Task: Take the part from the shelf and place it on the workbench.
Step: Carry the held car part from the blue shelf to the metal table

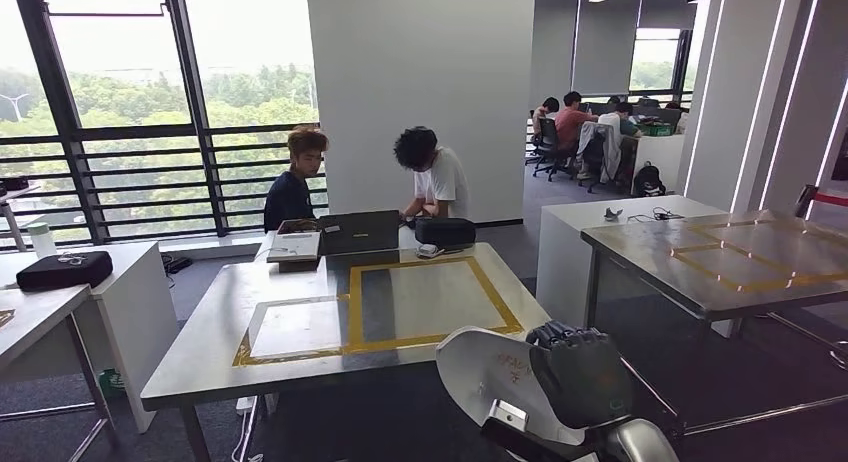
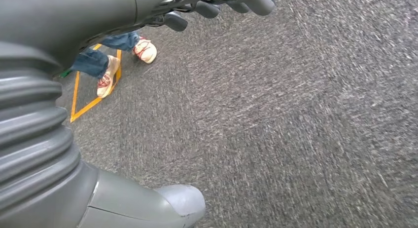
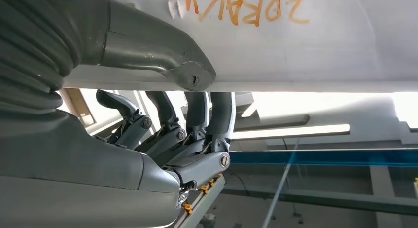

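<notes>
One white curved part (image 1: 480, 367), marked with orange lettering, sits in the right hand (image 1: 580, 367) low in the head view, just short of the near edge of the worktop (image 1: 200, 352). In the right wrist view the thumb (image 3: 162, 60) presses one face of the part (image 3: 296, 45) and the dark fingers (image 3: 197, 109) curl behind its edge, so the hand grasps it. The worktop carries a yellow-taped rectangle (image 1: 352, 307), a laptop (image 1: 358, 232) and a black case (image 1: 445, 231) at its far end, where two people (image 1: 295, 187) are. The left hand (image 2: 217, 3) hangs over grey carpet (image 2: 305, 119), fingers loosely apart, holding nothing; a person's shoes (image 2: 125, 62) stand on yellow floor tape
</notes>
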You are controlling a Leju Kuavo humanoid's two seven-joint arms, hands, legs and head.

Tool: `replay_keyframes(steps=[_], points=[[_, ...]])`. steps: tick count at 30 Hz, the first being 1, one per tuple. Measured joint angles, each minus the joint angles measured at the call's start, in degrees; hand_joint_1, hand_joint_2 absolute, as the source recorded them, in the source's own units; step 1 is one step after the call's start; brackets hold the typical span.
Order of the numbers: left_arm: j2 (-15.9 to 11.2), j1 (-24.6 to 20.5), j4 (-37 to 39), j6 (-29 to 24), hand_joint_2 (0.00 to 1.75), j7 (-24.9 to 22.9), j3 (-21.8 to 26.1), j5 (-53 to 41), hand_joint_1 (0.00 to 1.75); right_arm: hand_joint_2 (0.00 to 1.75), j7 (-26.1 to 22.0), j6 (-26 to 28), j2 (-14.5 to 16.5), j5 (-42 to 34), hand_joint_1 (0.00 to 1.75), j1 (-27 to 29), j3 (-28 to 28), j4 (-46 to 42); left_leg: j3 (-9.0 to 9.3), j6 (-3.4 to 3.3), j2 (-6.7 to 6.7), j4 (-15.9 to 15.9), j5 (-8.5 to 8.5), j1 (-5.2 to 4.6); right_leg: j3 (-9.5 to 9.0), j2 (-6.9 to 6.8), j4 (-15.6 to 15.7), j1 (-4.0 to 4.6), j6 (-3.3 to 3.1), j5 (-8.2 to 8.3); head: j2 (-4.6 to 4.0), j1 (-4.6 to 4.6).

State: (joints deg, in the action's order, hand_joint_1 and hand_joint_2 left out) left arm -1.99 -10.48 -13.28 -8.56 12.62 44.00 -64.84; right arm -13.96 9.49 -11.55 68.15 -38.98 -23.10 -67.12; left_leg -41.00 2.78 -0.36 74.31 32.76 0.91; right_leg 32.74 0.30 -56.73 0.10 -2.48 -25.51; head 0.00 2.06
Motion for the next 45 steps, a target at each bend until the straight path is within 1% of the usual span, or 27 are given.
replay_keyframes(steps=[1, 2, 5, 6, 7, 10, 12, 14, 15, 16, 17, 18, 20, 22, 24, 26, 28, 30, 31, 32, 33, 35, 37, 39, 41, 43, 45], points=[[0.0, 0.09, 0.0, 0.0, 1.75, -0.01, 0.02, 0.03, 0.0, 1.75, 0.01, -0.03, 0.02, 0.01, 1.75, 0.06, -0.01, 0.0, -0.91, -0.12, 0.0, -0.08, 0.43, -0.02, -0.65, 0.08, -0.02, 0.13, -0.03, -0.58, 0.0, -0.07], [-0.01, 0.16, 0.0, -0.01, 1.75, 0.01, 0.03, 0.05, 0.0, 1.75, 0.02, -0.08, 0.03, 0.03, 1.75, 0.06, -0.02, 0.0, -0.87, -0.38, 0.0, -2.02, -0.55, -0.07, -1.41, 0.15, -0.05, 0.25, -0.02, -1.2, 0.0, -0.14], [-0.1, 0.28, 0.0, 0.01, 1.75, 0.04, 0.07, 0.05, 0.0, 1.75, -0.02, -0.34, 0.07, 0.09, 1.75, -0.06, -0.05, 0.03, 1.86, -1.56, 0.02, -12.94, -8.52, -0.58, -3.63, 0.24, -0.23, 0.61, 0.26, -3.2, 0.0, -0.36], [-0.15, 0.33, 0.0, 0.01, 1.75, 0.04, 0.08, 0.04, 0.0, 1.75, -0.09, -0.46, 0.07, 0.1, 1.75, -0.09, -0.08, 0.05, 2.58, -1.88, 0.0, -15.22, -10.12, -0.79, -4.05, 0.28, -0.28, 0.73, 0.49, -3.94, 0.0, -0.41], [-0.2, 0.38, 0.0, 0.02, 1.75, 0.04, 0.09, 0.04, 0.0, 1.75, -0.16, -0.56, 0.08, 0.11, 1.75, -0.12, -0.12, 0.08, 2.97, -2.2, -0.04, -16.41, -10.75, -0.88, -4.44, 0.35, -0.57, 0.83, 0.77, -4.38, 0.0, -0.48], [-0.18, 0.34, -0.03, 0.01, 1.75, 0.09, 0.11, 0.03, 0.0, 1.75, -0.37, -0.65, 0.07, 0.1, 1.75, -0.44, -0.19, 0.09, 4.53, -3.21, -0.13, -16.8, -10.07, -0.66, -4.31, 0.4, -2.85, 0.92, 1.56, -4.42, 0.0, -0.63], [-0.17, 0.25, -0.08, -0.01, 1.75, 0.11, 0.13, 0.03, 0.0, 1.75, -0.51, -0.65, 0.05, 0.1, 1.75, -0.7, -0.24, 0.09, 5.59, -3.72, -0.13, -16.87, -9.47, -0.49, -0.82, 0.26, -8.46, 0.68, 2.23, -4.86, 0.0, -0.63], [-0.17, 0.31, -0.1, -0.03, 1.75, 0.1, 0.14, 0.03, 0.0, 1.75, -0.59, -0.67, 0.04, 0.1, 1.75, -0.64, -0.28, 0.1, 6.39, -3.93, -0.13, -16.86, -8.5, -0.47, 4.53, 0.15, -15.43, 0.25, 2.95, -7.38, 0.0, -0.61], [-0.15, 0.37, -0.09, -0.05, 1.75, 0.07, 0.14, 0.03, 0.0, 1.75, -0.62, -0.68, 0.04, 0.1, 1.75, -0.53, -0.28, 0.1, 6.87, -3.9, -0.16, -16.83, -7.96, -0.46, 6.79, 0.1, -17.5, 0.02, 3.2, -8.85, 0.0, -0.59], [-0.14, 0.42, -0.09, -0.07, 1.75, 0.04, 0.15, 0.03, 0.0, 1.75, -0.66, -0.69, 0.04, 0.1, 1.75, -0.45, -0.28, 0.11, 7.43, -3.83, -0.2, -16.79, -7.4, -0.44, 8.21, 0.05, -17.92, -0.16, 3.34, -9.6, 0.01, -0.58], [-0.14, 0.44, -0.09, -0.08, 1.75, 0.02, 0.15, 0.03, 0.0, 1.75, -0.7, -0.69, 0.04, 0.11, 1.75, -0.42, -0.28, 0.11, 8.14, -3.72, -0.24, -16.71, -6.75, -0.41, 8.66, -0.01, -16.39, -0.3, 3.39, -9.07, 0.01, -0.57], [-0.13, 0.43, -0.09, -0.09, 1.75, 0.0, 0.15, 0.03, 0.0, 1.75, -0.71, -0.7, 0.04, 0.11, 1.75, -0.42, -0.28, 0.11, 8.96, -3.56, -0.28, -16.64, -6.05, -0.37, 8.24, -0.06, -13.24, -0.39, 3.35, -7.1, 0.01, -0.56], [-0.1, 0.4, -0.07, -0.13, 1.75, -0.03, 0.15, 0.03, 0.0, 1.75, -0.72, -0.71, 0.03, 0.1, 1.75, -0.43, -0.29, 0.14, 10.43, -3.09, -0.33, -16.47, -4.58, -0.38, 6.43, -0.18, -5.28, -0.34, 3.07, -0.55, 0.0, -0.56], [-0.1, 0.32, -0.07, -0.21, 1.75, -0.06, 0.16, 0.03, 0.0, 1.75, -0.8, -0.77, 0.03, 0.1, 1.75, -0.41, -0.32, 0.22, 11.43, -2.4, -0.38, -16.39, -3.48, -0.48, 5.27, -0.23, -1.24, -0.1, 2.64, 3.11, 0.01, -0.61], [-0.11, 0.27, -0.1, -0.31, 1.75, -0.06, 0.17, 0.04, 0.0, 1.75, -0.98, -0.7, 0.03, 0.09, 1.75, -0.44, -0.35, 0.27, 11.96, -1.65, -0.41, -15.88, -3.39, -0.53, 4.5, -0.12, -0.87, 0.01, 1.93, 2.87, 0.01, -0.73], [-0.1, 0.26, -0.12, -0.36, 1.75, -0.01, 0.17, 0.05, 0.0, 1.75, -1.25, -0.51, 0.04, 0.08, 1.75, -0.56, -0.35, 0.24, 11.05, -1.07, -0.29, -13.14, -3.69, -0.42, 3.22, -0.08, -0.57, -0.08, 0.94, 2.37, 0.01, -0.88], [-0.09, 0.24, -0.11, -0.37, 1.75, 0.02, 0.17, 0.06, 0.0, 1.75, -1.48, -0.43, 0.06, 0.1, 1.75, -0.71, -0.35, 0.22, 7.65, -0.65, -0.13, -7.3, -2.56, -0.3, 1.96, -0.09, -0.37, -0.13, 0.26, 1.54, 0.01, -1.06], [-0.1, 0.37, -0.11, -0.38, 1.75, -0.03, 0.17, 0.05, 0.0, 1.75, -1.65, -0.41, 0.08, 0.12, 1.75, -0.72, -0.35, 0.32, 3.04, -0.36, -0.06, -1.45, 0.37, -0.27, 1.01, -0.04, -0.39, -0.06, 0.08, 0.55, 0.03, -1.22], [-0.1, 0.47, -0.1, -0.38, 1.75, -0.07, 0.17, 0.04, 0.0, 1.75, -1.73, -0.4, 0.07, 0.13, 1.75, -0.69, -0.35, 0.39, 1.34, -0.29, -0.05, -0.23, 1.46, -0.26, 0.44, 0.0, -0.42, -0.03, 0.1, -0.02, 0.03, -1.27], [-0.1, 0.55, -0.1, -0.38, 1.75, -0.11, 0.17, 0.03, 0.0, 1.75, -1.81, -0.37, 0.07, 0.13, 1.75, -0.67, -0.36, 0.45, 0.44, -0.3, -0.03, -0.61, 1.52, -0.26, -0.23, 0.03, -0.46, -0.01, 0.17, -0.63, 0.04, -1.31], [-0.1, 0.58, -0.1, -0.38, 1.75, -0.13, 0.17, 0.02, 0.0, 1.75, -1.89, -0.31, 0.06, 0.13, 1.75, -0.68, -0.36, 0.49, 0.41, -0.35, -0.01, -2.69, 0.25, -0.25, -0.98, 0.04, -0.53, -0.01, 0.28, -1.28, 0.04, -1.34], [-0.16, 0.65, -0.08, -0.38, 1.75, -0.21, 0.17, 0.0, 0.0, 1.75, -2.03, -0.12, 0.05, 0.12, 1.75, -0.72, -0.36, 0.54, 1.72, -0.63, 0.13, -10.19, -5.84, -0.27, -2.63, 0.0, -0.8, 0.04, 0.63, -2.78, 0.04, -1.41], [-0.21, 0.71, -0.03, -0.36, 1.75, -0.33, 0.17, -0.03, 0.0, 1.75, -2.11, -0.02, 0.04, 0.12, 1.75, -0.8, -0.38, 0.63, 2.91, -1.33, 0.33, -15.25, -9.94, -0.43, -3.59, 0.02, -0.9, 0.23, 1.19, -4.19, 0.03, -1.5], [-0.19, 0.7, -0.01, -0.33, 1.75, -0.38, 0.17, -0.06, 0.0, 1.75, -2.16, 0.0, 0.03, 0.11, 1.75, -0.97, -0.41, 0.7, 3.47, -2.21, 0.38, -15.88, -9.94, -0.48, -3.96, 0.09, -1.12, 0.41, 1.8, -4.73, 0.03, -1.47], [-0.16, 0.6, -0.02, -0.33, 1.75, -0.34, 0.17, -0.19, 0.0, 1.75, -2.08, 0.04, -0.02, 0.06, 1.75, -1.2, -0.42, 0.68, 4.32, -2.99, 0.27, -16.08, -9.66, -0.27, -3.12, 0.02, -3.41, 0.36, 2.28, -4.35, 0.05, -1.37], [-0.16, 0.43, -0.03, -0.33, 1.75, -0.32, 0.17, -0.39, 0.0, 1.75, -1.85, 0.03, -0.18, 0.01, 1.75, -1.24, -0.42, 0.65, 5.32, -3.69, 0.18, -16.2, -8.96, -0.16, 0.71, -0.05, -9.53, 0.14, 2.86, -4.7, 0.08, -1.29], [-0.13, 0.39, -0.02, -0.33, 1.75, -0.38, 0.17, -0.5, 0.0, 1.75, -1.69, -0.02, -0.45, -0.02, 1.75, -0.85, -0.43, 0.63, 6.23, -3.99, 0.07, -16.2, -7.97, -0.16, 6.01, -0.05, -16.44, -0.1, 3.48, -7.34, 0.1, -1.23]])
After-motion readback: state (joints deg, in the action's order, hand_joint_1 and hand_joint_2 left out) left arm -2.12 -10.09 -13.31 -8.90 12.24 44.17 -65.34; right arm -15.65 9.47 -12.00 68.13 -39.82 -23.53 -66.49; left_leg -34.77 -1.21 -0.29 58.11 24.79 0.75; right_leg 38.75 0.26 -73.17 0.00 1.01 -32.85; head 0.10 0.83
